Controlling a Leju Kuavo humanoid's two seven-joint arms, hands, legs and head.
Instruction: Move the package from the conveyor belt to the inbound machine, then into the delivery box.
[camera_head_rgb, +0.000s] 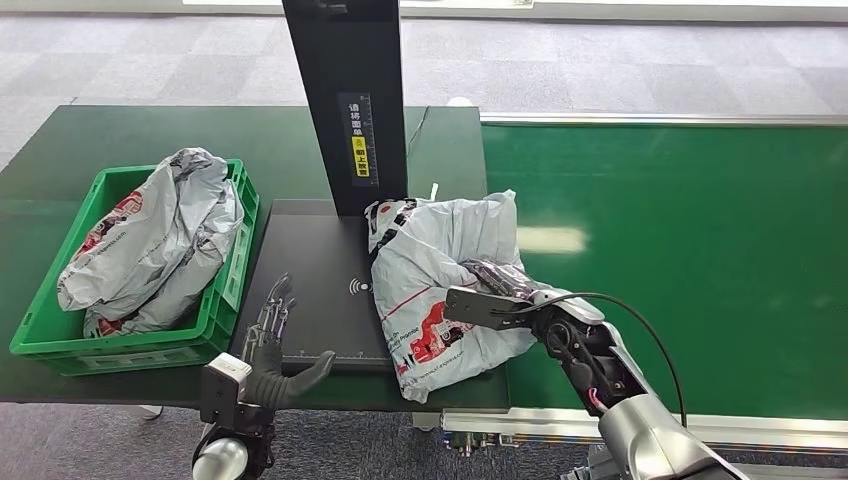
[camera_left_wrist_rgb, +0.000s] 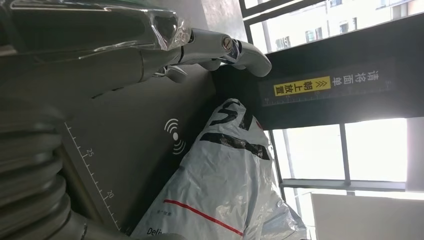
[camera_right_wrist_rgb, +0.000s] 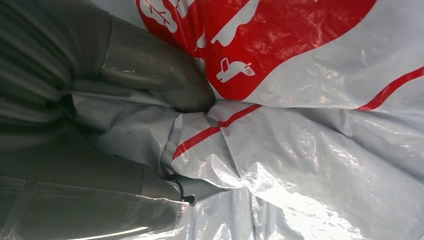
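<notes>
Head view is showing the right hand (camera_head_rgb: 505, 290) gripping a grey plastic package (camera_head_rgb: 440, 280) with red printing, its fingers closing over the crumpled film near the bag's middle. That package is lying partly on the black scanning plate of the inbound machine (camera_head_rgb: 320, 290) and partly over the plate's edge toward the green conveyor belt (camera_head_rgb: 700, 250), touching the foot of the machine's black upright post (camera_head_rgb: 345, 100). Right wrist view is confirming the hold: the thick grey thumb (camera_right_wrist_rgb: 155, 75) and a darker finger are pinching a fold of the grey and red film (camera_right_wrist_rgb: 300, 125) between them. The left hand (camera_head_rgb: 270, 340) is hovering over the near left corner of the scanning plate with its fingers spread apart and nothing in them; in the left wrist view those fingers (camera_left_wrist_rgb: 220, 47) are stretching out above the plate's wireless symbol, just beside the bag (camera_left_wrist_rgb: 220, 185). A green delivery box (camera_head_rgb: 60, 345) is sitting to the left of the machine on the dark green table (camera_head_rgb: 60, 160), already holding other grey bags (camera_head_rgb: 160, 240).
</notes>
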